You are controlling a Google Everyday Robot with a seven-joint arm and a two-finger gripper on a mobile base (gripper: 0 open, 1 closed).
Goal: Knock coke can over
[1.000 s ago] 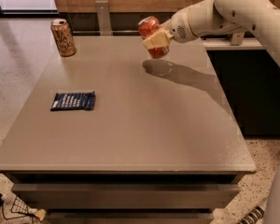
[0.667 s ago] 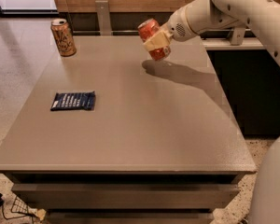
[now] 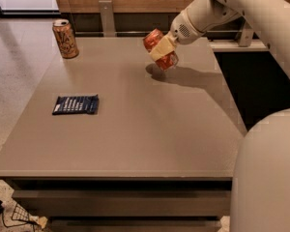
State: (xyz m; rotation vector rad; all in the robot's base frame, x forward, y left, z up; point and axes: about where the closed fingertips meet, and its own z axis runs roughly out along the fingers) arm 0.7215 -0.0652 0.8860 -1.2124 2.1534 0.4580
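The red coke can [image 3: 157, 41] is tilted to the left, held above the far middle of the grey table [image 3: 135, 129] with its shadow beneath it. My gripper [image 3: 163, 49] is shut on the can, a tan finger [image 3: 162, 46] across its side. The white arm reaches in from the upper right.
A tan-orange can [image 3: 65, 38] stands upright at the table's far left corner. A dark blue packet [image 3: 76, 104] lies flat on the left side. A wooden wall and a metal post [image 3: 106, 17] are behind the table. A dark cabinet stands to the right.
The can, still held, has tipped a little further to the left and has come down a little closer to the table. The arm shifted slightly.
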